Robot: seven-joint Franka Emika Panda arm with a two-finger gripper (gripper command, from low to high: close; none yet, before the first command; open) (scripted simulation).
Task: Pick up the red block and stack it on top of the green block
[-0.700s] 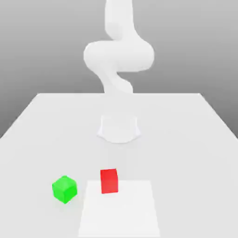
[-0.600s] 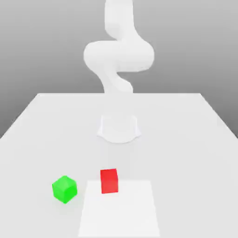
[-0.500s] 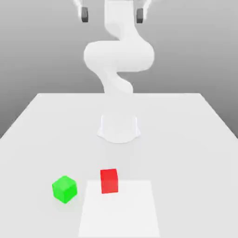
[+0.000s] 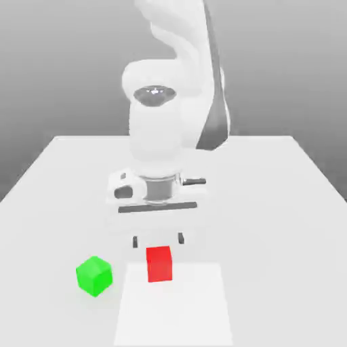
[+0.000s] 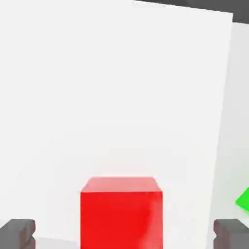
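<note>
One arm hangs over the white table (image 4: 61, 176) with its gripper (image 4: 158, 240) spread wide just behind the red block (image 4: 159, 263), so it should center, descend straight, then close squarely, avoiding the nearby green block (image 4: 93, 275).

No readable text, labels, brands, numbers or signs were visible anywhere; every surface in both views was plain and unmarked.

Exterior view faces the arm across the table (image 4: 284, 203); hand view looks down close (both see the red block (image 4: 159, 263)).
</note>
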